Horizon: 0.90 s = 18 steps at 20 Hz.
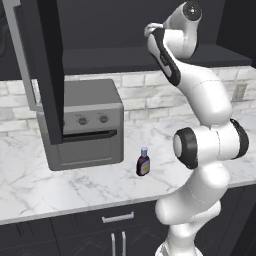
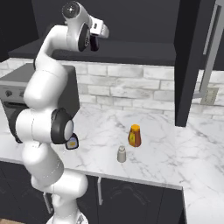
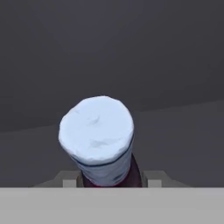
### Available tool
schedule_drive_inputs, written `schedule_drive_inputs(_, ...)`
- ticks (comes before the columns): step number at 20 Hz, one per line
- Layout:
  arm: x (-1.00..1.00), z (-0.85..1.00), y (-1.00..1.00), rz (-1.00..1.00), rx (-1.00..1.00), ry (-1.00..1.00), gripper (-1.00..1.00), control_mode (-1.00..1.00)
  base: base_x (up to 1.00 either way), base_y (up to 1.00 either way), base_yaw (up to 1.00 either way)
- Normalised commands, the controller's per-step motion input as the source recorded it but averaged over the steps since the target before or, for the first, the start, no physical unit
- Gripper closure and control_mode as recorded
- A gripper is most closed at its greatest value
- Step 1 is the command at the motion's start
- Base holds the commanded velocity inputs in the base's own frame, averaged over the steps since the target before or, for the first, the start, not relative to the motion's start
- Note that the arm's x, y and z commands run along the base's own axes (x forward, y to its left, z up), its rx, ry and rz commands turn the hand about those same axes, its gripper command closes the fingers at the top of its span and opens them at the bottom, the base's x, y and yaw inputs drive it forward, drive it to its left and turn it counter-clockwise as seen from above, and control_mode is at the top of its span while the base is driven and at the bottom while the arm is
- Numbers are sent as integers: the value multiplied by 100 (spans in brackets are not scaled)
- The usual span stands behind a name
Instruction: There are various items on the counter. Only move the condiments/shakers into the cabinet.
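Hand view has the claw (image 3: 109, 183) clamped on a blue-capped bottle (image 3: 97, 140) up at the cabinet shelf (image 1: 125, 57), second bottle (image 1: 143, 163) sits right of the toaster oven (image 1: 87, 125)

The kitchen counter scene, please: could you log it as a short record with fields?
gripper: raised at the cabinet shelf, shut on a bottle with a pale blue cap
counter: white marble
second bottle: upright on the counter, right of the toaster oven
shaker: upright near the front edge
orange bottle: just behind the shaker
cabinet door: open
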Motion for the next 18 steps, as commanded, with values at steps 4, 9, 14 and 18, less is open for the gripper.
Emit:
schedule_drive_inputs(4,51,-47,0,0,-1,9,100,-100,0,0,0)
schedule_drive_inputs(9,42,-41,0,0,-2,3,-100,-100,0,0,0)
schedule_drive_inputs(14,5,-8,0,0,-3,0,-100,-100,0,0,0)
schedule_drive_inputs(18,0,0,0,0,0,0,-100,-100,0,0,0)
